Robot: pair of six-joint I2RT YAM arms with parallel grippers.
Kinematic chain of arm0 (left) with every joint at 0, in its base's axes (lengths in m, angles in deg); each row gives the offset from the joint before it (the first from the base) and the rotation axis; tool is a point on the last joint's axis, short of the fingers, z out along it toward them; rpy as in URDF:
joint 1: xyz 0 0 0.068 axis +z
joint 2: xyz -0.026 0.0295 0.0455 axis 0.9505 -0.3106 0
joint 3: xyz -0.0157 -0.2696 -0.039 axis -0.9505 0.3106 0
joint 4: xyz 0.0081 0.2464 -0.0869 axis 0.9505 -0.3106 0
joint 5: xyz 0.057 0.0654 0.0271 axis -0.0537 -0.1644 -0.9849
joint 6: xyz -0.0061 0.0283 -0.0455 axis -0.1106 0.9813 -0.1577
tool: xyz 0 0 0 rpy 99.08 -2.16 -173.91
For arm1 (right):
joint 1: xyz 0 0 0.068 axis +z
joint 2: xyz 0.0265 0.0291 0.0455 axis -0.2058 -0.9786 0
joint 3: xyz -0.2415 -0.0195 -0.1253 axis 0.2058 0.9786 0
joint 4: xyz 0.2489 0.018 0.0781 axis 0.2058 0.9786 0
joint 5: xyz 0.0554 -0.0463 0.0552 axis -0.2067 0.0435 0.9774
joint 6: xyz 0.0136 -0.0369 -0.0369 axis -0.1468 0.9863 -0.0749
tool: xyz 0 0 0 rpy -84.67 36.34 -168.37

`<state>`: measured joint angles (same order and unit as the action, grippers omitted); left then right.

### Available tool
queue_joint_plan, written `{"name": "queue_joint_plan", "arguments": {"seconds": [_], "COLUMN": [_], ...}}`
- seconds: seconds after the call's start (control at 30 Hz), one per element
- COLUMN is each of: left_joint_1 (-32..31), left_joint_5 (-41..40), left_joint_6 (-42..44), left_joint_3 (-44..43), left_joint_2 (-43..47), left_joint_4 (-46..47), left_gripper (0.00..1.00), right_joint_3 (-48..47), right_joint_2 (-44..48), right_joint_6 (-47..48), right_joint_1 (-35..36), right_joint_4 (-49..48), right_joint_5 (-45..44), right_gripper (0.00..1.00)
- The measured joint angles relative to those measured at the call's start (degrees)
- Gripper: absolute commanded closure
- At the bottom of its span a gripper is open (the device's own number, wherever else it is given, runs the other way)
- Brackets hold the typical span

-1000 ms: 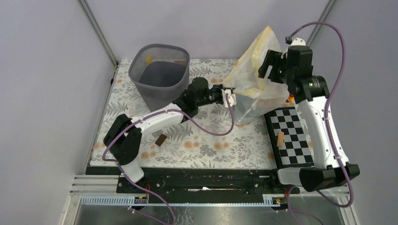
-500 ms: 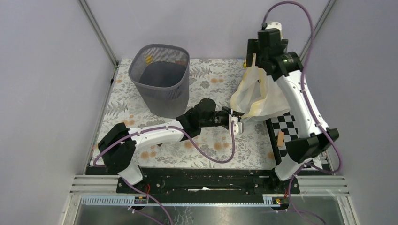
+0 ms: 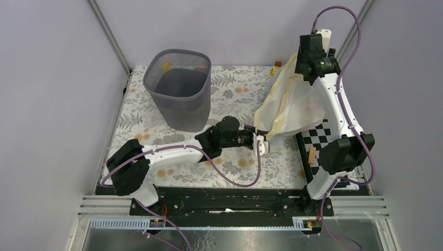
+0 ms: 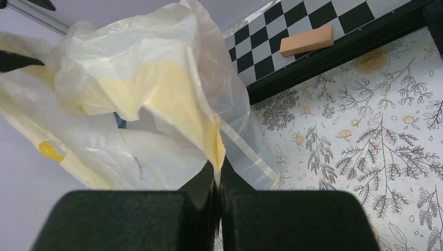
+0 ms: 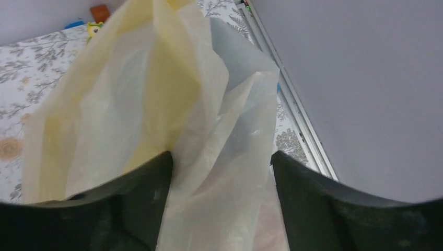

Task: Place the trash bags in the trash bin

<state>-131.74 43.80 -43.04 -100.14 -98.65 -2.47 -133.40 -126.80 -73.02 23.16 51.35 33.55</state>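
The dark grey mesh trash bin [image 3: 180, 89] stands upright at the back left of the mat. A big clear bag with a cream-yellow band [image 3: 292, 107] hangs stretched between both grippers. My left gripper [image 3: 261, 138] is shut on its lower yellow edge [image 4: 218, 180]. My right gripper [image 3: 298, 70] is raised high at the back right; its jaws stand wide apart [image 5: 222, 172] with the bag's film running between them. A faint pale pink film [image 5: 264, 235], perhaps the trash bags, shows through low between the fingers; the rest is hidden.
A black-and-white checkerboard [image 3: 324, 151] lies at the right with a small wooden block [image 3: 312, 155] on it, also in the left wrist view [image 4: 306, 41]. Small coloured objects [image 3: 275, 67] sit at the back edge. The frame rail [image 5: 292, 104] runs close to the right gripper.
My right arm swung slightly down and back to the right, pulling the clear bag's top. My left gripper moved nearer and slightly right, holding the bag's lower edge, so the bag is now drawn taut.
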Motion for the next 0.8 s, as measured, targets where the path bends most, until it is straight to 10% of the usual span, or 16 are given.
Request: {"name": "queue_joint_plan", "arguments": {"seconds": [0.2, 0.53, 0.8], "left_joint_1": [-0.2, -0.2, -0.2], "left_joint_5": [-1.7, -6.6, -6.1], "left_joint_6": [-0.6, -6.8, -18.5], "left_joint_3": [1.7, 4.2, 4.2], "left_joint_2": [2.8, 12.3, 23.7], "left_joint_4": [-0.1, -1.4, -2.6], "left_gripper": [1.00, 1.00, 1.00], "right_joint_3": [-0.4, -24.2, -30.6], "right_joint_2": [-2.1, -9.9, -10.7], "right_joint_6": [-0.4, -1.0, 1.4], "right_joint_1": [-2.6, -1.7, 14.0], "right_joint_4": [-1.6, -1.0, -0.3], "right_joint_5": [4.3, 23.0, 25.2], "right_gripper": [1.00, 1.00, 1.00]}}
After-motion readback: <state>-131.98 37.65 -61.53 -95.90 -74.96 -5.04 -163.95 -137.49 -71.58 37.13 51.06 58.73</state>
